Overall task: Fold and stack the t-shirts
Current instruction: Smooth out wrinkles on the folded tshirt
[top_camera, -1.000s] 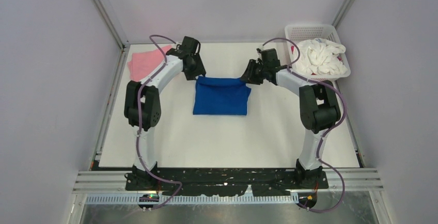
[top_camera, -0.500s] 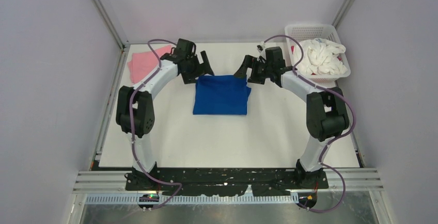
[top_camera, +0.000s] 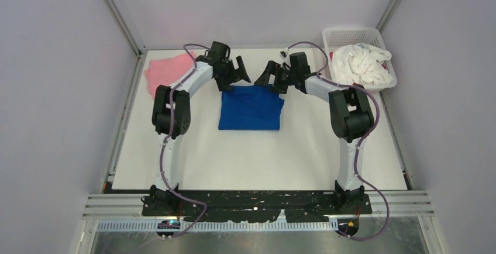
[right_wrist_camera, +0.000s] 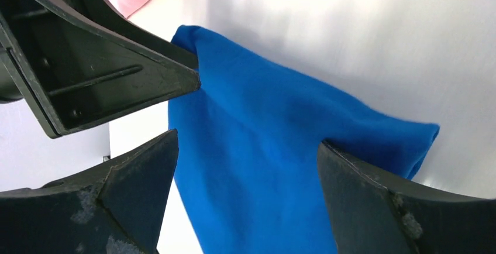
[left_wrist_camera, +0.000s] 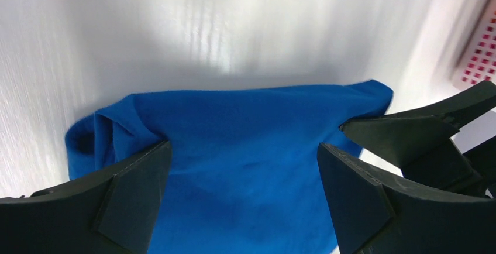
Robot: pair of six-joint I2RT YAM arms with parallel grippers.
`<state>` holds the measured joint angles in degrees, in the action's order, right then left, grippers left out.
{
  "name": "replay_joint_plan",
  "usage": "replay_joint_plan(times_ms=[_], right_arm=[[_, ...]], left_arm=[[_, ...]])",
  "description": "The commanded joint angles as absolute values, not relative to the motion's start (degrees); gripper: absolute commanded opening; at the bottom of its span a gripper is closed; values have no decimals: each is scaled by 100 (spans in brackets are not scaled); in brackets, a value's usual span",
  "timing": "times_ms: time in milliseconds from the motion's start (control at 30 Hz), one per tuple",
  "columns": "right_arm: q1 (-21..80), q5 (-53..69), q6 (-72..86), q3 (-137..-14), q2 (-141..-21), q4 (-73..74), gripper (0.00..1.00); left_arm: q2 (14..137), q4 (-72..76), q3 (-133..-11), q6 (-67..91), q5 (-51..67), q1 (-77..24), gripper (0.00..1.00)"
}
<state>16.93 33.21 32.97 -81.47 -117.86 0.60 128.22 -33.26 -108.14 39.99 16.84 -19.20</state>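
The royal blue t-shirt (top_camera: 250, 109) lies folded into a rectangle mid-table, its print hidden. The pink t-shirt (top_camera: 166, 69) lies folded at the far left. My left gripper (top_camera: 241, 72) and right gripper (top_camera: 266, 74) hover close together just above the blue shirt's far edge, both open and holding nothing. In the left wrist view the blue t-shirt (left_wrist_camera: 245, 131) fills the space under the open left gripper (left_wrist_camera: 243, 148). The right wrist view shows the blue t-shirt (right_wrist_camera: 281, 125) below the open right gripper (right_wrist_camera: 247, 140), with the left gripper (right_wrist_camera: 105, 84) beside it.
A white mesh basket (top_camera: 358, 33) with bundled white cloth (top_camera: 365, 64) stands at the far right corner. Grey walls with metal posts close in the table on three sides. White tabletop (top_camera: 257, 154) lies between the blue shirt and the arm bases.
Both grippers opened and let go of the blue shirt's far corners. They drew toward each other over its far edge. The shirt stayed flat.
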Motion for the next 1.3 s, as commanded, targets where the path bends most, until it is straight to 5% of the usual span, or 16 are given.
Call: replay_joint_plan(times_ms=[0,100,200,300,633,900,1267], right_arm=[[1626,3394,3544,-8791,-12299,-130,95],[1618,3443,3584,-9067,-12616,-43,95],[1617,3469,3622,-9123,-12838,-36,95],[1616,3499,3630,-9034,-12852,127,95],[1624,3463,3208,-8929,-11594,529,95],[1909,3763,3625,-7044,-10269,-594,95],[2127,3824,4499,-5233,-10732,-2296,95]], left_arm=[[13240,-3734,-11513,4020,1361,-1792,100],[13517,-3897,-11767,4101,1314,-1752,100],[13696,-4062,-11887,4154,1486,-1732,88],[13549,-4025,-11642,4182,1508,-1732,99],[11947,-3848,-11030,3808,1284,-1731,99],[10326,-2239,-8492,3992,2011,-1863,100],[11270,-1654,-7475,4247,2874,-2099,100]])
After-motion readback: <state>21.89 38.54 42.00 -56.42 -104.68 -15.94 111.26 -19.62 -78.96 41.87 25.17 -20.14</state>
